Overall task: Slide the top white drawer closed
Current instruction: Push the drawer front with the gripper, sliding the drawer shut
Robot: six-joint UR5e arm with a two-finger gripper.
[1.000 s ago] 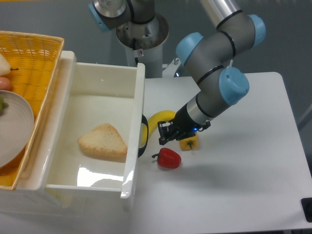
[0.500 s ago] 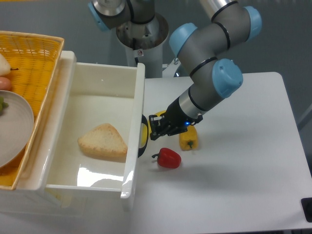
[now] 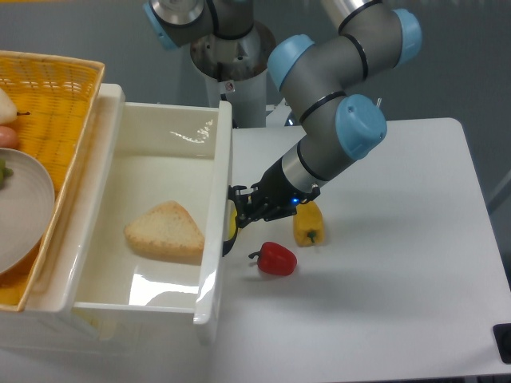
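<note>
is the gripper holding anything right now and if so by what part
Nothing is visibly held. The gripper is pressed against the top drawer's front by its black handle; whether the fingers clasp that handle cannot be told.

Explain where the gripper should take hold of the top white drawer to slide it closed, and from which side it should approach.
Grip or press at the black handle on the top white drawer front panel, approaching from the table side, where the gripper already is. The flat front faces that way.
</note>
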